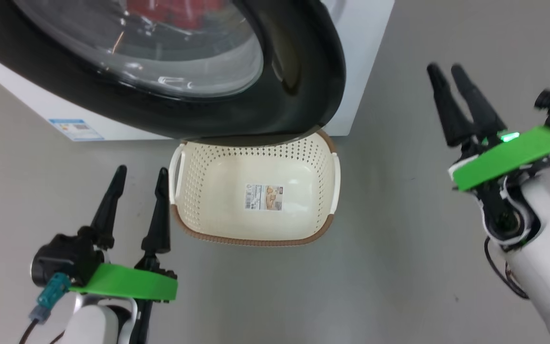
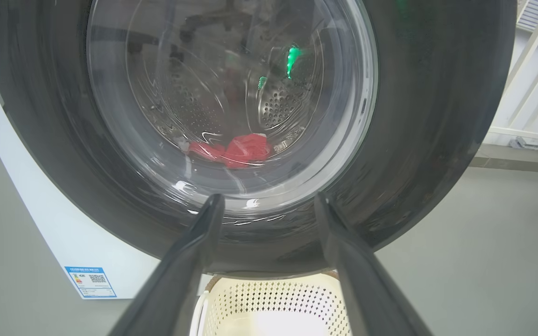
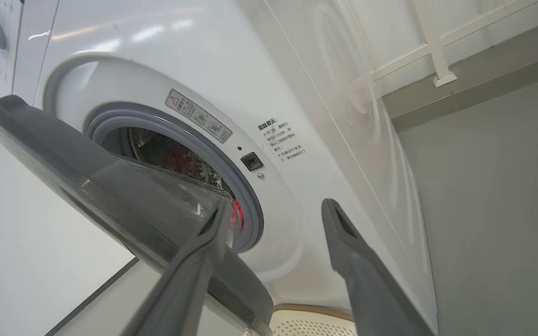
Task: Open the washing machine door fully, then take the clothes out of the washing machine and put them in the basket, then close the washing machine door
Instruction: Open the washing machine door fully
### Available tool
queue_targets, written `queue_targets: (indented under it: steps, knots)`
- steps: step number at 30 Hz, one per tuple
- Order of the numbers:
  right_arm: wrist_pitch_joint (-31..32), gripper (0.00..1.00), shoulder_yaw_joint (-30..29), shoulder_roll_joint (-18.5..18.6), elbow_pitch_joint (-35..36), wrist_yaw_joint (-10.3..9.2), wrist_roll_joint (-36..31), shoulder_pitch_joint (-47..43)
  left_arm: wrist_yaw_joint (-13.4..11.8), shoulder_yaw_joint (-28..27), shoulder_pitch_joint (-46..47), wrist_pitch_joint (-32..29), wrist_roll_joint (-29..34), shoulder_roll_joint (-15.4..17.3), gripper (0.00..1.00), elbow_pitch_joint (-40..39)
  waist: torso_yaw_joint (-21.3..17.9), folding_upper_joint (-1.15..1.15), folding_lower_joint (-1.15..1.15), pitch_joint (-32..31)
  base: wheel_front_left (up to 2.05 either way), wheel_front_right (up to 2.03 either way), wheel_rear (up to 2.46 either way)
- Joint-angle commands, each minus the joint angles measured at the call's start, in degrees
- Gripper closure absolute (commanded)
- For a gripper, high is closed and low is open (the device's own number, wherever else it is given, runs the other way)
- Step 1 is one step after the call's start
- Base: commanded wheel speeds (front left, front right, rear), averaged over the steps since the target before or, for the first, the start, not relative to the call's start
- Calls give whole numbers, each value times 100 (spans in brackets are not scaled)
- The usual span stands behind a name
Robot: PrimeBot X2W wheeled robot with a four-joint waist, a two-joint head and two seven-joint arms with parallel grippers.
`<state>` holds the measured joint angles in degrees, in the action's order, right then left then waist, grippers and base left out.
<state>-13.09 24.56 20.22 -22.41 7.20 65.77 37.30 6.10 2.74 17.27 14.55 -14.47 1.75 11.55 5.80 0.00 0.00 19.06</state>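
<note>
From the head camera, the washing machine door (image 1: 303, 71) hangs partly open over the far rim of the empty basket (image 1: 256, 241), which sits on the grey floor (image 1: 399, 267) against the white washing machine (image 1: 361, 71). The left tool (image 1: 142, 169), its fingers spread and holding nothing, is just beside the basket, which lies at its 3 o'clock, with the door at its 1 o'clock. The right tool (image 1: 444, 68) is well apart from both, the door at its 9 o'clock and the basket at its 8 o'clock.

Along the left tool (image 2: 269, 198), its fingers stand apart and frame the door (image 2: 414, 140). The red clothes (image 2: 241, 149) show through the glass at 12 o'clock, and the basket (image 2: 273, 298) is at 6 o'clock.

Along the right tool (image 3: 276, 205), its fingers are wide apart and empty. The door's edge (image 3: 63, 154) lies at 9 o'clock, and a sliver of clothes (image 3: 238, 214) shows inside the grey rubber ring (image 3: 245, 186).
</note>
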Motion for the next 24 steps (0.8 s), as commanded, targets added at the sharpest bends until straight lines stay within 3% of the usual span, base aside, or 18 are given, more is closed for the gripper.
queue_targets:
  steps: [1, 3, 6, 16, 24]
  knots:
    - [-114, 0, 99, 58, 52, 29, -118, -183, 30, -202, -97, 45, 64, 112, 0, -129, -115, 0, 0, -117, 0, 0, 0]
    - [-177, 0, 129, 108, -60, 29, -397, -288, 35, -207, -136, 45, 70, 112, 0, -132, -153, 0, 0, -157, 0, 0, 0]
    - [-187, 0, -383, 8, 5, 29, -1159, -478, 38, -233, -171, 45, 77, 112, 0, -157, -214, 0, 0, -178, 0, 0, 0]
    - [-190, 0, -1864, -834, 984, 29, -3898, -1430, 43, -263, -189, 45, 85, 112, 0, -225, -306, 0, 0, -153, 0, 0, 0]
    - [-190, 0, -2315, -1295, 1546, 29, -4511, -1962, 49, -266, -171, 45, 80, 112, 0, -260, -300, 0, 0, -98, 0, 0, 0]
